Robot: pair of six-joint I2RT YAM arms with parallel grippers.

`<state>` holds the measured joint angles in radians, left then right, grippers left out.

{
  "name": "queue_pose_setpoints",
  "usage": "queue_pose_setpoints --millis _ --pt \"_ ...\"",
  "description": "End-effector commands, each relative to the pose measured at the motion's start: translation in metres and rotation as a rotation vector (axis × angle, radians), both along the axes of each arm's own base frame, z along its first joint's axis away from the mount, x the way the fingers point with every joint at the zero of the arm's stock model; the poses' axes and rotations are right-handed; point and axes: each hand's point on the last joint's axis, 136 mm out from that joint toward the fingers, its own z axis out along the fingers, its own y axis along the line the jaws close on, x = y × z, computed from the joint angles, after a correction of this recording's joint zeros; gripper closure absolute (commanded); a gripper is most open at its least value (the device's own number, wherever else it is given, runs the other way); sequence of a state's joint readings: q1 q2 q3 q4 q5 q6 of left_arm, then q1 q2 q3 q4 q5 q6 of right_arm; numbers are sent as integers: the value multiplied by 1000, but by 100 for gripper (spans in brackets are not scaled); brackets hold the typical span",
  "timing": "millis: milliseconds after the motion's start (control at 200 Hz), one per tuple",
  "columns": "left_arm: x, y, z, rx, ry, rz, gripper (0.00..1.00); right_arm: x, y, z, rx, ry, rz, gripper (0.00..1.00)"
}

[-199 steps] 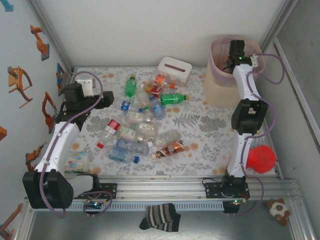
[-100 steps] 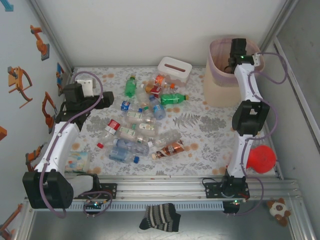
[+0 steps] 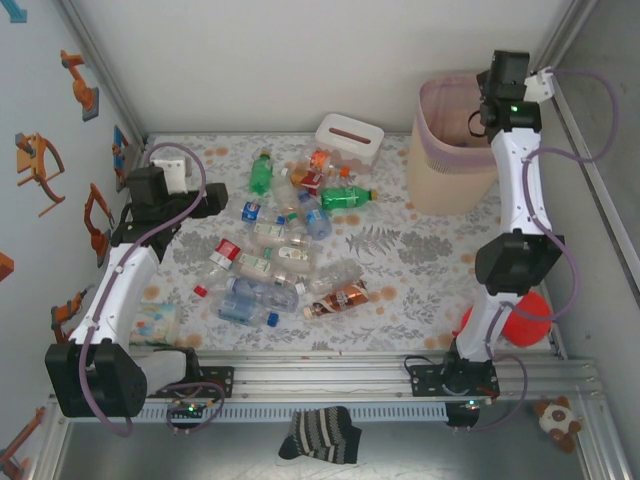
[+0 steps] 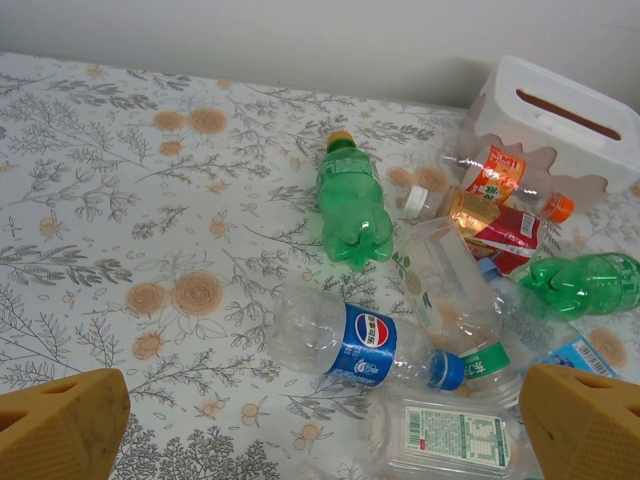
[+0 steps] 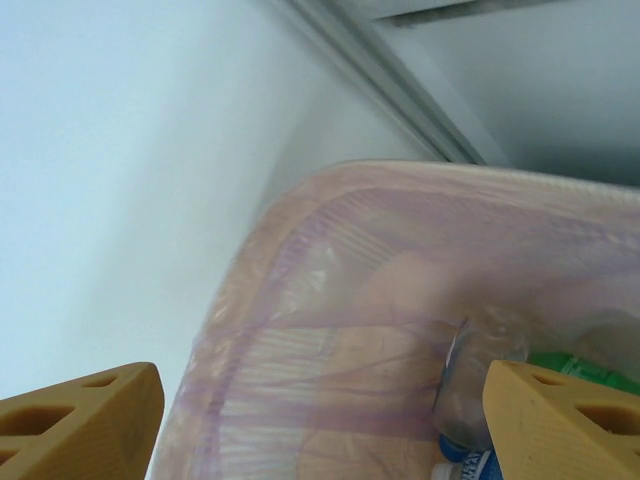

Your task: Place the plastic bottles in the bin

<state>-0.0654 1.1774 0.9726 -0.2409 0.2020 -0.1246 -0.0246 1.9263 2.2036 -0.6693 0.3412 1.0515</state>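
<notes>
The plastic bottles [image 3: 285, 245] lie heaped at the middle of the counter [image 3: 400, 270], well apart from the bin [image 3: 450, 180] in the far right corner; the left claw [image 4: 322, 430], wide open and empty, is the nearer; the blue-labelled bottle [image 4: 365, 345] lies just ahead of it, long axis running finger to finger, so a wrist turn looks needed first; the right claw [image 5: 322, 425] hangs open and empty over the bin.

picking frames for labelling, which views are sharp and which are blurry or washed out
Top external: evenly lit and sharp, with soft shadows and no glare on the table. Left wrist: crisp, and the print on the blue-label bottle is readable. Right wrist: soft and smeared across the bin rim, and the pale wall at left is washed out.
</notes>
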Motion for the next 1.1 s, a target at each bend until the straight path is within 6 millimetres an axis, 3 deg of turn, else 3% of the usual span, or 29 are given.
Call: queue_pose_setpoints --millis 0,140,371,486,641,871,1097 --pt "-4 -5 4 7 -16 -28 0 -1 30 21 -171 0 254 20" --pt "-4 -6 3 4 -15 -32 0 -14 68 29 -280 22 499 24" --pt "-2 -5 -1 6 -4 -29 0 -51 134 15 -402 91 838 25" --pt "-2 -5 -1 10 -3 -29 0 -79 184 4 -479 35 1117 25" --pt "-1 -6 -4 10 4 -30 0 -138 245 -24 -750 -59 1559 25" --pt "0 -5 -7 17 13 -27 0 -210 279 -72 -1018 -88 1970 20" --pt "-1 -2 -7 32 12 -18 0 -276 299 -143 -1223 41 2285 21"
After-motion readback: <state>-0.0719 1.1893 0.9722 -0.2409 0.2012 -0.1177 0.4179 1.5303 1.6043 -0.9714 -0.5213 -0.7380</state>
